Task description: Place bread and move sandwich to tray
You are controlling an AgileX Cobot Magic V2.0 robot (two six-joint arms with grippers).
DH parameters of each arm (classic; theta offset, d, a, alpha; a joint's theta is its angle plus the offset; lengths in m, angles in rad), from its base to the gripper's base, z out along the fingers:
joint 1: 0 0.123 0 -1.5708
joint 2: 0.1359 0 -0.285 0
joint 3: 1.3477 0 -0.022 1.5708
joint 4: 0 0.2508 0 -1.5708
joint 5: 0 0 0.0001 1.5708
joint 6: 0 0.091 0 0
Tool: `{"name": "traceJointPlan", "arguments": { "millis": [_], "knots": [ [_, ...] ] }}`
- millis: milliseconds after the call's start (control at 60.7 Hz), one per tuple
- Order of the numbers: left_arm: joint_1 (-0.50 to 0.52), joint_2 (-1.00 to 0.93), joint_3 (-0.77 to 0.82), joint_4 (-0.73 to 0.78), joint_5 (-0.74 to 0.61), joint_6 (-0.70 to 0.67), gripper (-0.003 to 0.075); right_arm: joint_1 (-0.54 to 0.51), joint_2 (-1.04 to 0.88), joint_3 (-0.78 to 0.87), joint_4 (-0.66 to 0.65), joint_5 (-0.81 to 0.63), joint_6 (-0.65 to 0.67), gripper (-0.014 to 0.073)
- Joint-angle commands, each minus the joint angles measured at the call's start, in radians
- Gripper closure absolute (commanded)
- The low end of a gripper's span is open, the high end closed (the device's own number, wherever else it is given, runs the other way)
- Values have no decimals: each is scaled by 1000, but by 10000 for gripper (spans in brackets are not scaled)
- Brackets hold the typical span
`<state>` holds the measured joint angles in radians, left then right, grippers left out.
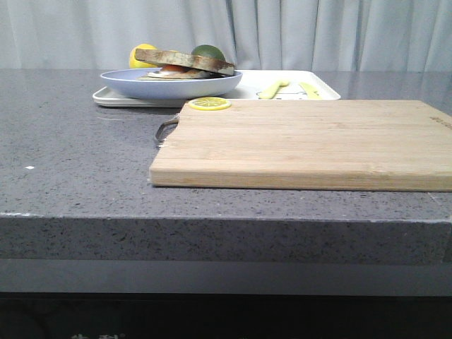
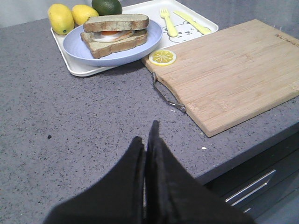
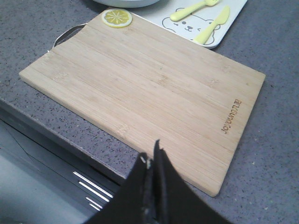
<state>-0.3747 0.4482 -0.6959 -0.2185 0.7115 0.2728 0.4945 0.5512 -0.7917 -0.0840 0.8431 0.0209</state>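
Bread (image 2: 116,22) caps egg sandwich (image 2: 113,36), flat on blue plate, resting on white tray (image 2: 140,9).

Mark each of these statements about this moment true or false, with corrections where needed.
1. The sandwich on its blue plate sits on the tray. True.
2. The lemon slice lies on the cutting board. True.
3. The left gripper holds the bread. False: it is shut on nothing, and the bread tops the sandwich.
4. The yellow fork lies on the cutting board. False: it is on the tray.
5. The right gripper is open. False: shut.
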Motion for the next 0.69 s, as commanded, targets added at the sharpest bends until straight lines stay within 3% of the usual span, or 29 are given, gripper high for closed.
{"name": "traceJointPlan", "arguments": {
  "millis": [0,445,676],
  "knots": [
    [-9,6,-24,-12,-73,1,738,-5,2,-26,-10,-66,0,660],
    [0,-16,-14,-7,-77,1,738,-5,2,-26,-10,-67,0,661],
    [195,-66,-12,3,-74,1,738,-5,2,-26,-10,-66,0,661]
  ]
}}
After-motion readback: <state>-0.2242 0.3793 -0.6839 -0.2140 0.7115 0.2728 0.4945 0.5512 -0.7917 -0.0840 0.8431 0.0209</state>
